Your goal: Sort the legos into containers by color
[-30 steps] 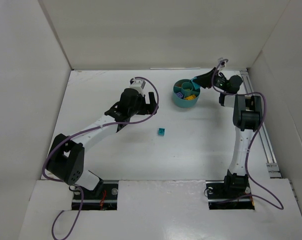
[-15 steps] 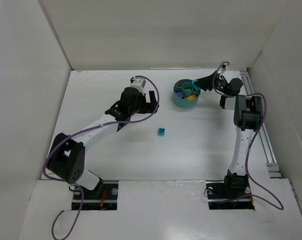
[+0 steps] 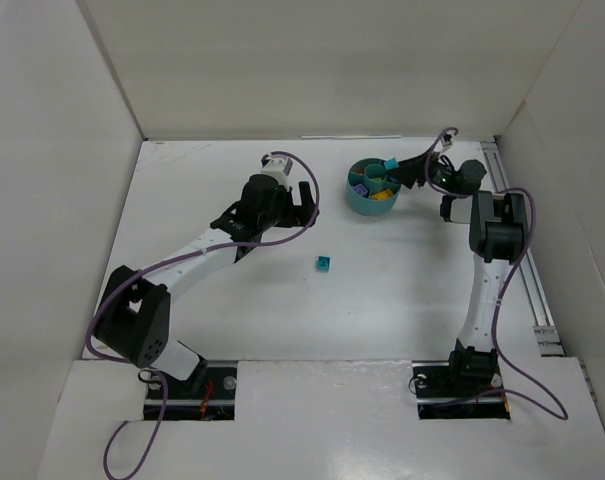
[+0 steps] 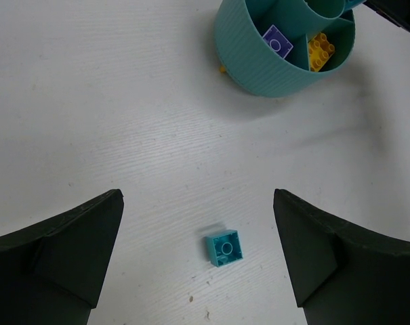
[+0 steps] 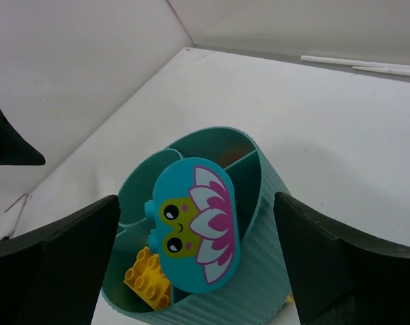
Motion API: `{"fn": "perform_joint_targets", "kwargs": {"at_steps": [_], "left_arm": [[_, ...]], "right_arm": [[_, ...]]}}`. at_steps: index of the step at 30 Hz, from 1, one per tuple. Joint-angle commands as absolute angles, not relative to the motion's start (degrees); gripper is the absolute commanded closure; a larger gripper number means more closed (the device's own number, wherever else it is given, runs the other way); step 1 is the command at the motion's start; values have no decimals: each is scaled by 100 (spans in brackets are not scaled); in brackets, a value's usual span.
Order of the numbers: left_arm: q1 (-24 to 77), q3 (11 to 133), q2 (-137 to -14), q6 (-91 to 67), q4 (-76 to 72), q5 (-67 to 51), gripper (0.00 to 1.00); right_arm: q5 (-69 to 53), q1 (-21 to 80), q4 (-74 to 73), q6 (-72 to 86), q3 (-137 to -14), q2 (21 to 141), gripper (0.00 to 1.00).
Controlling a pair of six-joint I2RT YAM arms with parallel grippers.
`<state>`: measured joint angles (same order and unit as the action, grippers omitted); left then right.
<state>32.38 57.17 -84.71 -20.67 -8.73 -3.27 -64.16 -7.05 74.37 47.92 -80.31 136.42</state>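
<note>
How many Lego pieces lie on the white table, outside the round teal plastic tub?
2. A small teal square brick lies alone mid-table. A tiny yellow bit peeks out at the base of the round teal plastic tub. Others may hide behind it.

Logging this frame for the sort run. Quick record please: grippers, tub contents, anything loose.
left gripper: open, nothing held, above the loose teal brick
right gripper: open, over the tub
printed teal piece: over the tub, clear of both jaws
tub contents seen: purple brick and yellow brick, separate compartments
table: one teal brick, apart from the tub
</note>
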Motion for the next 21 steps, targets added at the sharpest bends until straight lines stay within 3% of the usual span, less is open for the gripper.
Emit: {"fn": "perform_joint_targets", "kwargs": {"at_steps": [1,7,10,14,15,18,21], "left_arm": [[3217,5959,-8437,-2092,-1116,-474,10],[3217,5959,-8437,-2092,-1116,-475,11],[3217,5959,-8437,-2092,-1116,-527,13],[3217,5959,-8437,-2092,-1116,-527,13],[3217,5959,-8437,-2092,-1116,-527,13],[3217,5959,-8490,-2092,-1116,-527,14],[3217,5959,-8542,-2092,-1177,-597,15]], "right_arm": [[-6381,-677,9995,4571,-7998,13017,0],[-6556,-729,9081,3816,-7822,12499,0],[-6557,-729,7467,2500,-7603,12007,0],[-5636,-729,3716,-337,-7751,11251,0],[-5408,-660,2430,-1309,-7935,10998,3],[-4650,-598,1505,-1932,-8016,10741,24],[-4562,-598,776,-2232,-8208,10775,26]]}}
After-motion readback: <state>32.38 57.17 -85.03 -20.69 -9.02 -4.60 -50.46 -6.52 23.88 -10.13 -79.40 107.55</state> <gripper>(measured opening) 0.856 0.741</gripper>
